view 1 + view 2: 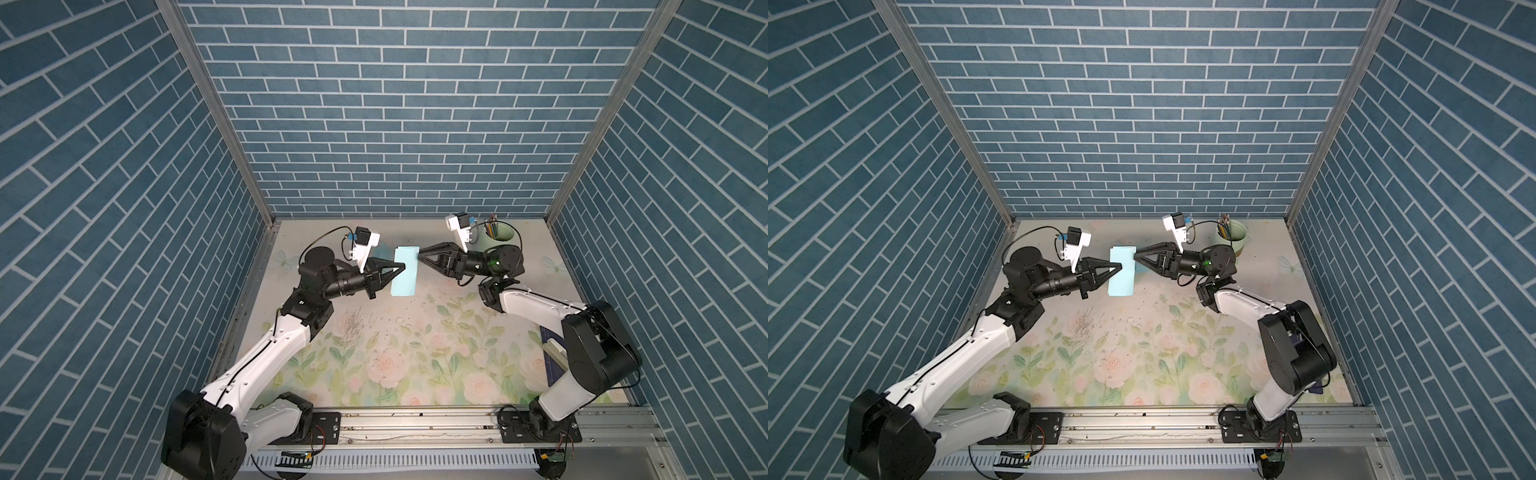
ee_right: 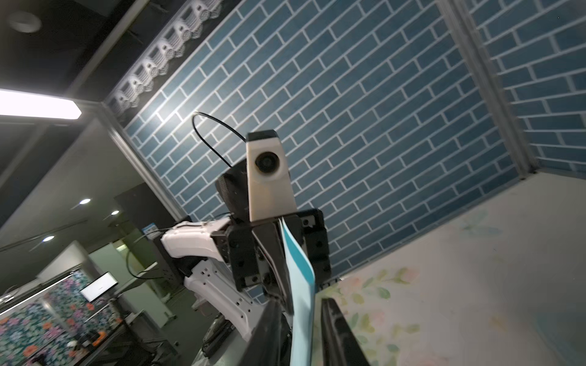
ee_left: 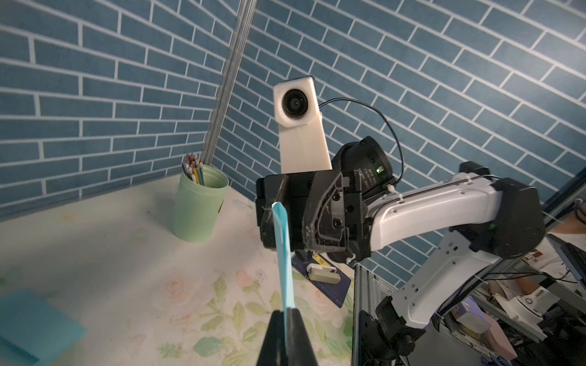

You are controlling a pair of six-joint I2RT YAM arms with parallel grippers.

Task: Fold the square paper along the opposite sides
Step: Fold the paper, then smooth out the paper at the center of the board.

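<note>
light blue paper (image 1: 407,283), floral table (image 1: 415,357), blue brick walls (image 1: 395,104).

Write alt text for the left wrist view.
The left gripper pinches a light blue paper, seen edge-on, whose far end reaches between the open jaws of the right gripper facing it. Behind, a green cup of pencils stands on the floral table.

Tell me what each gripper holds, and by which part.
Left gripper: shut on the blue paper, at its left edge. Right gripper: jaws open astride the paper's far right corner, not gripping.
</note>
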